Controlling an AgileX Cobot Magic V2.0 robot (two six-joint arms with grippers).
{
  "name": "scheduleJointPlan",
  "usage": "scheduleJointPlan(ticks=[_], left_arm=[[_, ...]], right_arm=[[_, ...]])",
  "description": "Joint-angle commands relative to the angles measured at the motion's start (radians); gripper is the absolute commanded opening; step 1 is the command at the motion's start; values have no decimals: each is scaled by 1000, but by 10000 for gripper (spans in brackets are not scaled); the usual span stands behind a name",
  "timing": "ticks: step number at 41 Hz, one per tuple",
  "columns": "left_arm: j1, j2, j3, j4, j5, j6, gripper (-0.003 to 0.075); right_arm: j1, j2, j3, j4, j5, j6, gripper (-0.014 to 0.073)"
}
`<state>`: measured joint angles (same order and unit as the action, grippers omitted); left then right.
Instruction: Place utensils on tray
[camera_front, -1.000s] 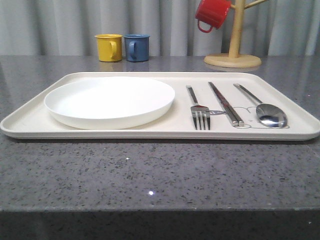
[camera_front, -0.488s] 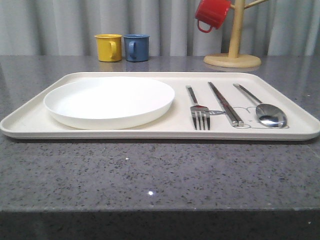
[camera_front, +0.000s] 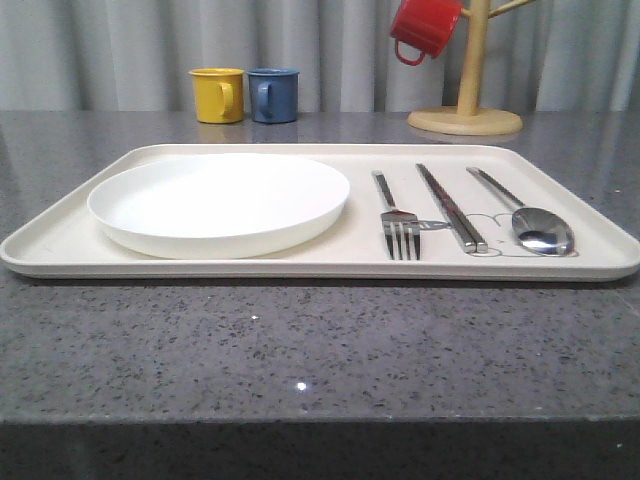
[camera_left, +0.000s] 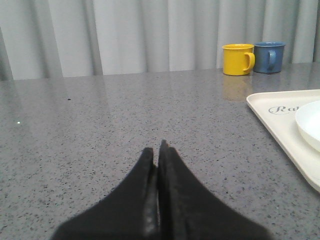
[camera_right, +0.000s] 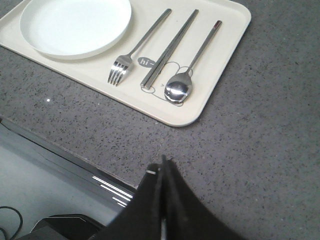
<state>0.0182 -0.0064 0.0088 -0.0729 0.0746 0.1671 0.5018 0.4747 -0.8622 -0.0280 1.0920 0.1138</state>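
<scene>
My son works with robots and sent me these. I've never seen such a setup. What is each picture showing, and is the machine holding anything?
It is a two-armed robot at a grey table. One picture looks forward over the table. The tray carries a white plate, a fork, chopsticks and a spoon. Behind stand a yellow mug, a blue mug and a red mug on a wooden stand. The other two come from cameras on the wrists: the dark wedges are the left hand and right hand, both closed and holding nothing.

A staged kitchen-style test setup: a speckled grey stone desk (camera_front: 300, 350) backed by pale pleated curtains (camera_front: 300, 50), with yellow (camera_front: 218, 95) and blue (camera_front: 273, 95) mugs at the far edge and a wooden mug tree (camera_front: 468, 100) holding a red mug (camera_front: 424, 27).
</scene>
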Motion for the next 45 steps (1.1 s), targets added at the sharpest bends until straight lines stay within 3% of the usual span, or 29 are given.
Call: scheduleJointPlan(ticks=[1, 16, 20, 24, 29, 36, 45], left_arm=[[-13, -24, -2, -4, -88, -11, -18], [-13, -24, -2, -4, -88, -11, -18], [-13, -24, -2, -4, -88, -11, -18], [-13, -23, -2, -4, -88, -11, -18], [-13, -23, -2, -4, -88, -11, -18], [-13, -23, -2, -4, -88, -11, -18], [-13, -23, -2, -4, -88, -11, -18]], right_arm=[[1, 6, -23, -10, -56, -10, -122], [1, 1, -15, -10, -64, -10, -122], [-59, -36, 44, -3, -100, -10, -122], [-169, -116, 167, -7, -260, -10, -122], [-311, -247, 393, 4, -606, -10, -122], [-424, -400, 657, 5, -1010, -10, -122], [-463, -502, 835, 10, -1156, -10, -122]])
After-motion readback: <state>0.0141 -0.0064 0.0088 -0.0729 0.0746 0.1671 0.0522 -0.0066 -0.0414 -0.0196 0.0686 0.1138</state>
